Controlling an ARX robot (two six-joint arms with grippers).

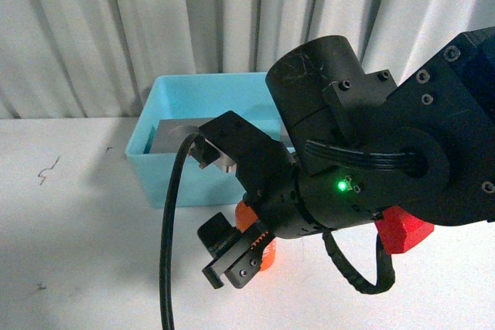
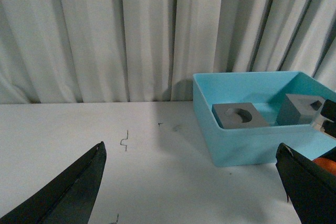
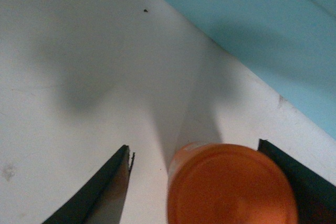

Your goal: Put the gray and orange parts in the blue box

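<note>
Two gray cubes lie inside the blue box (image 2: 252, 148): one with a round recess (image 2: 240, 115) and one with a rectangular recess (image 2: 302, 109). The orange cylinder (image 3: 231, 187) stands on the white table just outside the box's front wall (image 3: 252, 35). My right gripper (image 3: 194, 145) is open and straddles the cylinder, which sits close to one finger (image 3: 299, 177), with a gap to the other. In the front view the same gripper (image 1: 232, 256) hangs low over the orange cylinder (image 1: 267, 253). My left gripper (image 2: 191, 190) is open over bare table, left of the box.
White curtains (image 1: 116, 28) close off the back behind the box. The right arm's black body (image 1: 371, 160) and cable (image 1: 166, 253) hide much of the box and table in the front view. Small dark marks (image 2: 125, 140) dot the tabletop.
</note>
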